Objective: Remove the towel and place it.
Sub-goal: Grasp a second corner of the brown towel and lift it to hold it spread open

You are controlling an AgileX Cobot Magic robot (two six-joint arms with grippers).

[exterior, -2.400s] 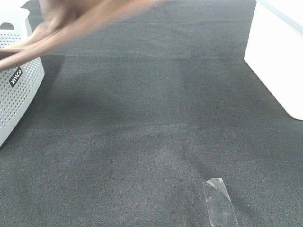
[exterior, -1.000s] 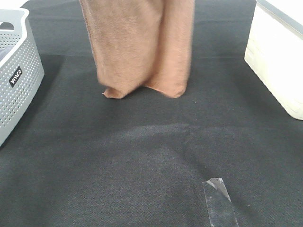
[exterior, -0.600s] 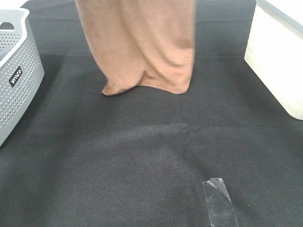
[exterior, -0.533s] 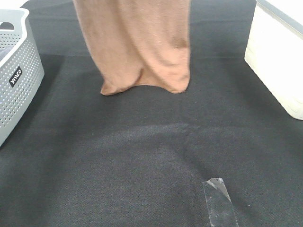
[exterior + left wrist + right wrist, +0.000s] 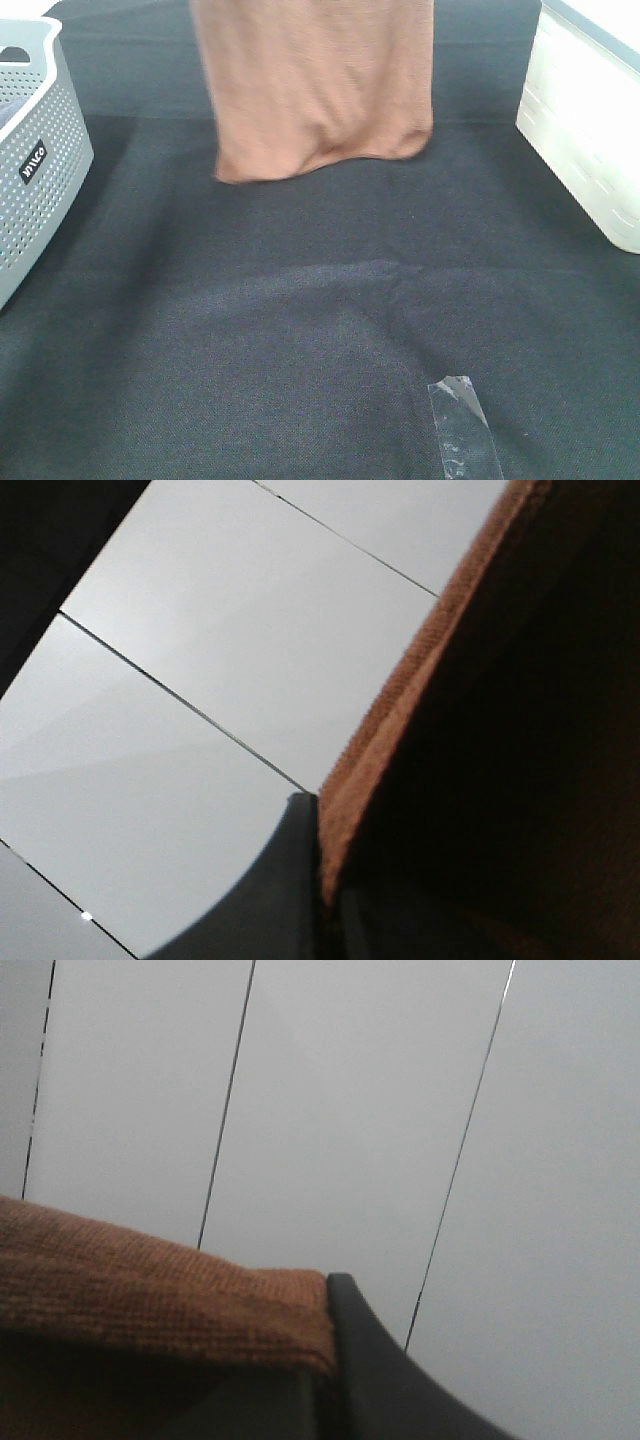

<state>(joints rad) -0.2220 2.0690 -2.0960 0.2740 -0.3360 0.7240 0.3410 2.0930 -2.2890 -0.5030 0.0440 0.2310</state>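
The brown towel [image 5: 318,85] hangs down from above the frame in the exterior high view, over the far middle of the black table cloth [image 5: 300,330]. Its lower edge hovers just off the cloth. Neither gripper shows in that view. In the left wrist view my left gripper [image 5: 325,900] is shut on an edge of the towel [image 5: 480,780], with one dark finger [image 5: 280,880] beside the cloth. Over in the right wrist view my right gripper [image 5: 320,1385] is shut on another stitched edge of the towel [image 5: 150,1295], a dark finger [image 5: 375,1360] pressed against it.
A grey perforated basket [image 5: 40,170] stands at the left edge. A white bin [image 5: 590,130] sits at the right edge. A strip of clear tape [image 5: 462,430] lies on the cloth near the front. Pale panels fill both wrist views' backgrounds.
The towel came out of the basket and swung to the middle. Over the last second its lower edge has risen and shifted a little right.
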